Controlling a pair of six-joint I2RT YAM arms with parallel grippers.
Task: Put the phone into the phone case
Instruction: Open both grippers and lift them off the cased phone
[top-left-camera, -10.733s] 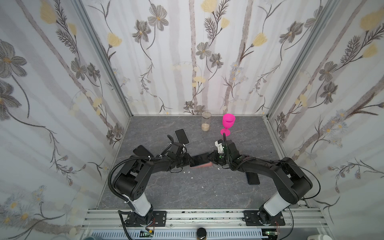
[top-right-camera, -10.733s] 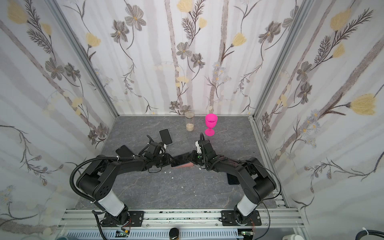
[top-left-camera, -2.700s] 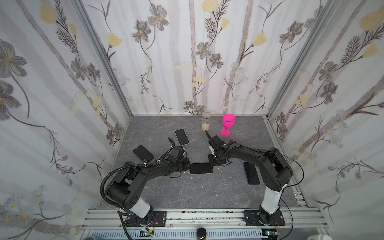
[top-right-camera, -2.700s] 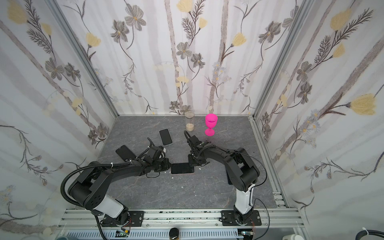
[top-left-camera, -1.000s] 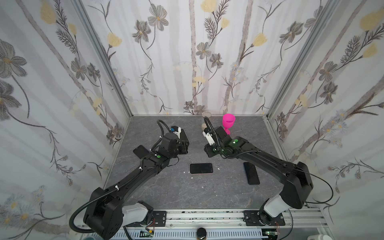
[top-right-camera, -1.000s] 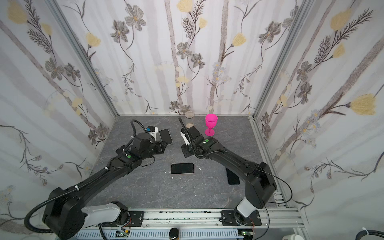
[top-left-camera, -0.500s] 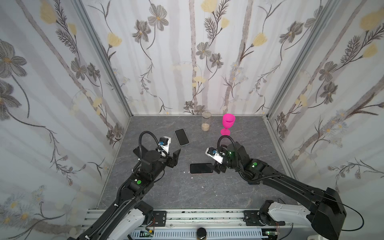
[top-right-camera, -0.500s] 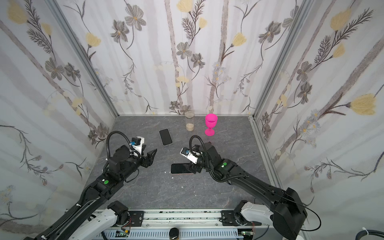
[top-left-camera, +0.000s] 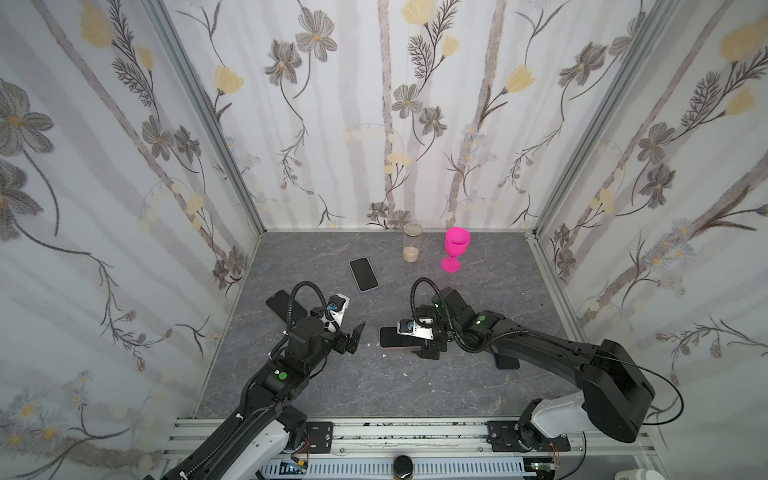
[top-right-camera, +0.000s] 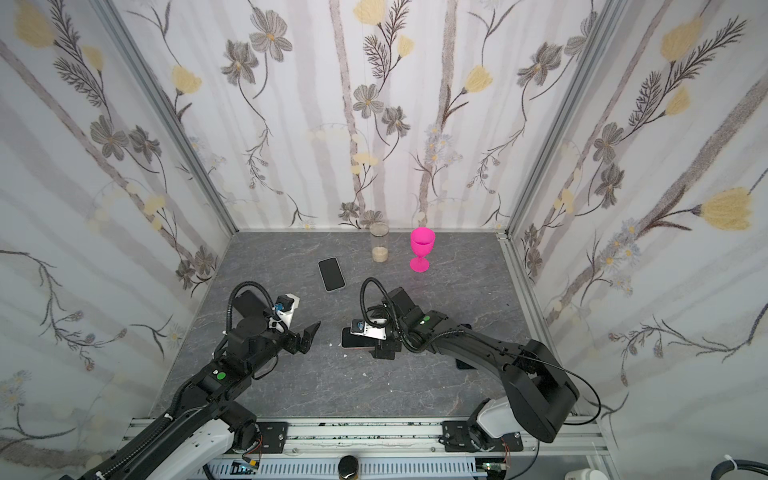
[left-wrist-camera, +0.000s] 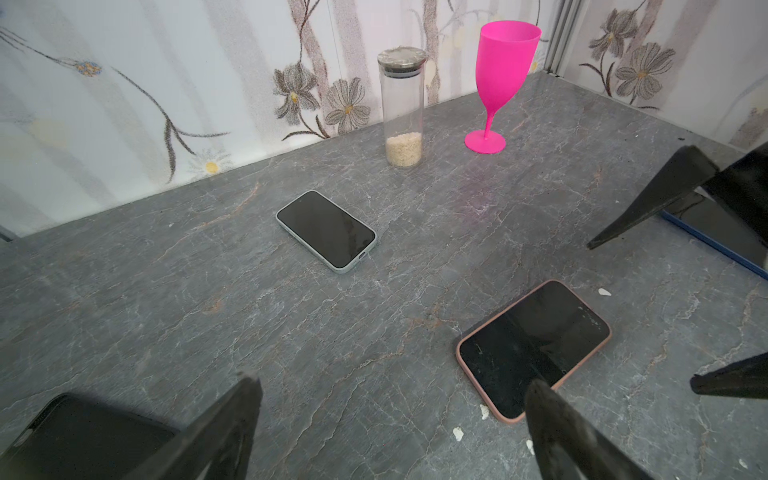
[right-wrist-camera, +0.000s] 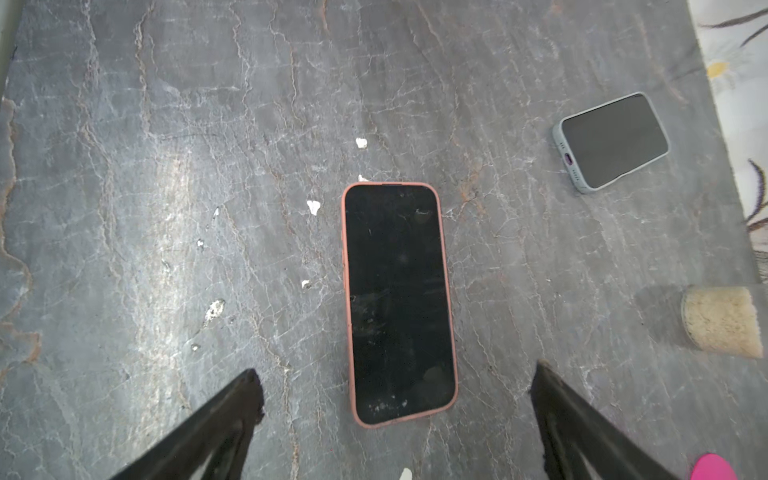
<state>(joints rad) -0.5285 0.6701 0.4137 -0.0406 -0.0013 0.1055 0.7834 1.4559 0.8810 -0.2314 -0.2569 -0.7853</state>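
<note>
In both top views the table (top-left-camera: 374, 386) is looked down on from high above its front edge. It is seen low and obliquely from the left wrist, closely and almost straight down from the right; the pink-cased phone (right-wrist-camera: 399, 299) is shared by all.

The phone (right-wrist-camera: 399, 299) lies flat in its phone case (right-wrist-camera: 374, 423) at the middle of the tabletop (top-left-camera: 374, 386), under the right gripper (right-wrist-camera: 397, 370), with the left gripper (top-left-camera: 351, 337) to its left. Behind it and slightly left lies a rear phone (top-left-camera: 364, 274), and farther back, near the back wall (top-left-camera: 374, 166), a jar (top-left-camera: 412, 245) stands just left of a goblet (top-left-camera: 456, 249). 2 more lie at the sides: a left phone (top-left-camera: 279, 302) behind and left of the left gripper, a right phone (top-left-camera: 508, 362) right of the right gripper.
</note>
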